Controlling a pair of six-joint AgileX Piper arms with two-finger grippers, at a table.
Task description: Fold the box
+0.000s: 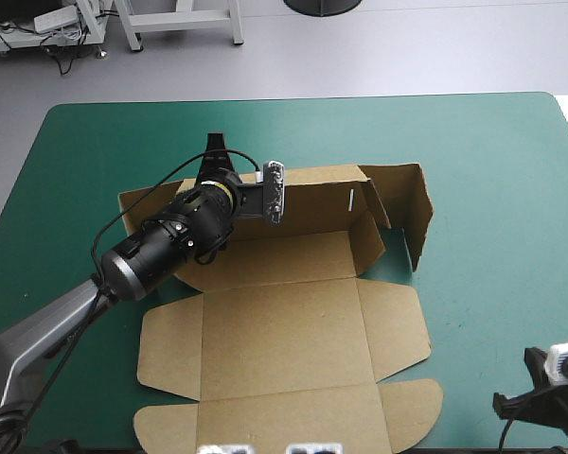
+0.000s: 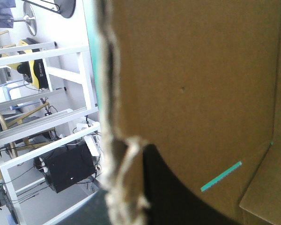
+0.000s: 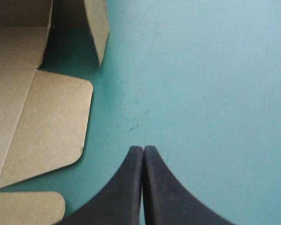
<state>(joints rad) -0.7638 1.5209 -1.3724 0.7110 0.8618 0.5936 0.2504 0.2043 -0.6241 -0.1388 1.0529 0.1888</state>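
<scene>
Box point(image 1: 284, 312) mid-table: far and right walls raised, lid flat on the near side. Your left gripper point(image 1: 215, 149) pinches the far wall. Your right gripper point(image 3: 143, 152), fingers together and empty, hangs over the teal-green cover point(image 1: 492, 189) to the box's right.

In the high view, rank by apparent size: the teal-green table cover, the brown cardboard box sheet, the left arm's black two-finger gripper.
Largest: teal-green table cover.
Middle: brown cardboard box sheet, partly folded.
Smallest: left black gripper, shut on the box's raised rear wall.
No close calls.

Table point(image 1: 293, 113) with teal-green cover point(image 1: 492, 161), rounded far corners, faint dark scuffs point(image 3: 133, 123)
</scene>
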